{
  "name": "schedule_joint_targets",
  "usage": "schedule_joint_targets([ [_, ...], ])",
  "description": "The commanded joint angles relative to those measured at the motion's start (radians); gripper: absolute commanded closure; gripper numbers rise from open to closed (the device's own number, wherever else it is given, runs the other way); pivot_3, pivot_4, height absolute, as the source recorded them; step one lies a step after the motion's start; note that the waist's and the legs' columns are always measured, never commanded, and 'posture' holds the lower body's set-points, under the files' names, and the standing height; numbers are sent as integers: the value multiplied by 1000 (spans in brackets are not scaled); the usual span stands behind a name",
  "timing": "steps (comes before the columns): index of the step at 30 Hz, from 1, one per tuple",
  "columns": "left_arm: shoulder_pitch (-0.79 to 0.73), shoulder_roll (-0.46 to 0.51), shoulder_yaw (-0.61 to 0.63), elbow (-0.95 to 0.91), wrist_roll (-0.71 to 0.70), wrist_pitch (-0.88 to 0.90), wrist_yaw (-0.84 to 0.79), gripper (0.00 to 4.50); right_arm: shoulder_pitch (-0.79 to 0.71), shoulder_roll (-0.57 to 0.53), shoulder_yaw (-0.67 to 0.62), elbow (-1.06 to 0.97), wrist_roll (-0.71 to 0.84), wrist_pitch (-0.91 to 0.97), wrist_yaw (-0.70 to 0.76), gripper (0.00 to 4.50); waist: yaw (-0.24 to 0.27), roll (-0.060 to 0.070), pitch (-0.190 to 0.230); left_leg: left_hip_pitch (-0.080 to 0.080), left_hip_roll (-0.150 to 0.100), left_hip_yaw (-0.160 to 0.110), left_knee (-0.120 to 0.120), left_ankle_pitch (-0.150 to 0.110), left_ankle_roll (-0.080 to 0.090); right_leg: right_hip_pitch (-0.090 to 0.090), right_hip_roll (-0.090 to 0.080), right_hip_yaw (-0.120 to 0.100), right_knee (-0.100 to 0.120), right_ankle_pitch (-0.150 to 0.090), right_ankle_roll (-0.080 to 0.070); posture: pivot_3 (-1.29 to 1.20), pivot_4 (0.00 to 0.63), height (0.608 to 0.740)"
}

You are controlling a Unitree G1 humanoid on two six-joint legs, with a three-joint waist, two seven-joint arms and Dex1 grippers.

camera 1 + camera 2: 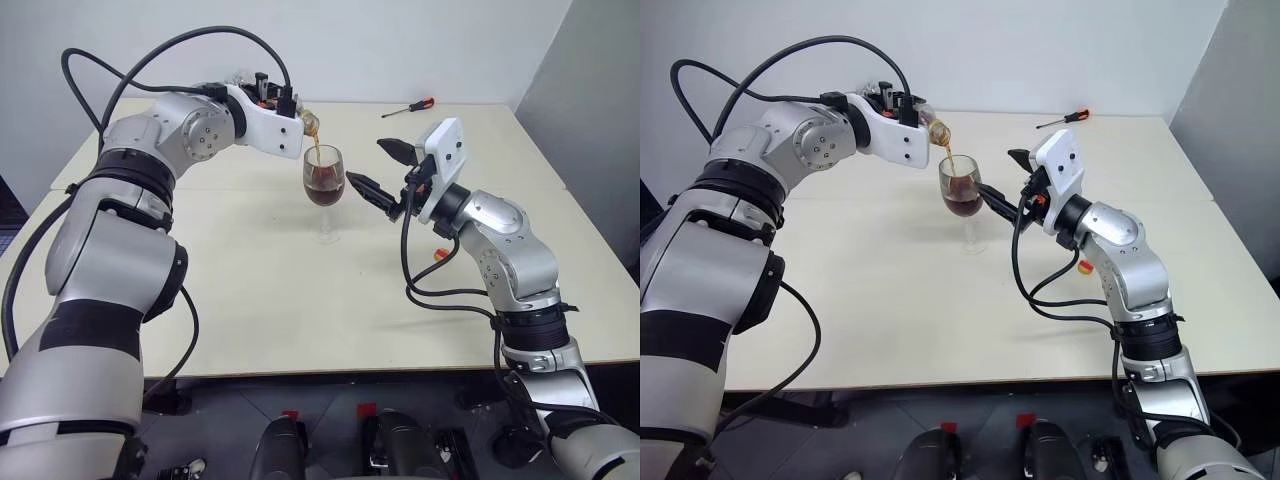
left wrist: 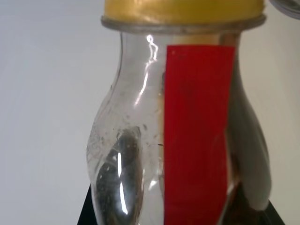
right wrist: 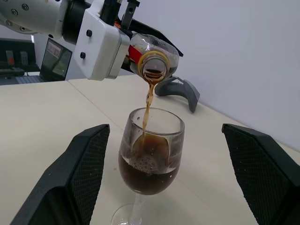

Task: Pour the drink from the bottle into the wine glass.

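Observation:
My left gripper point(image 1: 292, 108) is shut on the small clear bottle point(image 1: 311, 124), which it holds tipped with the mouth just above the wine glass point(image 1: 324, 185). The bottle's red label strip point(image 2: 197, 140) faces the left wrist view. A thin dark brown stream of drink point(image 3: 148, 101) falls from the mouth into the bowl, where foamy drink point(image 3: 147, 171) fills roughly the lower half. The glass stands upright on the table. My right gripper point(image 1: 383, 172) is open just right of the glass, its fingers point(image 3: 82, 173) spread to either side without touching it.
A red-handled screwdriver point(image 1: 408, 107) lies at the back of the pale table point(image 1: 300, 320). A small red-and-yellow cap-like piece point(image 1: 1085, 266) lies under my right forearm. A grey curved object point(image 3: 180, 89) rests behind the glass. The table's front edge is close to me.

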Motion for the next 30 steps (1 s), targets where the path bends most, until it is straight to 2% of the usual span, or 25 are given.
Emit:
schedule_joint_targets([
  [1, -56, 18, 1, -9, -1, -2, 24, 3185, -27, -6, -8, -15, -1, -22, 7, 383, 0, 0, 0, 0, 0, 0, 0, 0, 0, 0, 0, 0, 0, 0, 0, 0, 150, 740],
  [30, -48, 12, 10, -9, -22, -3, 15, 3185, -22, -8, -3, -28, 1, -19, 12, 383, 0, 0, 0, 0, 0, 0, 0, 0, 0, 0, 0, 0, 0, 0, 0, 0, 150, 740],
])
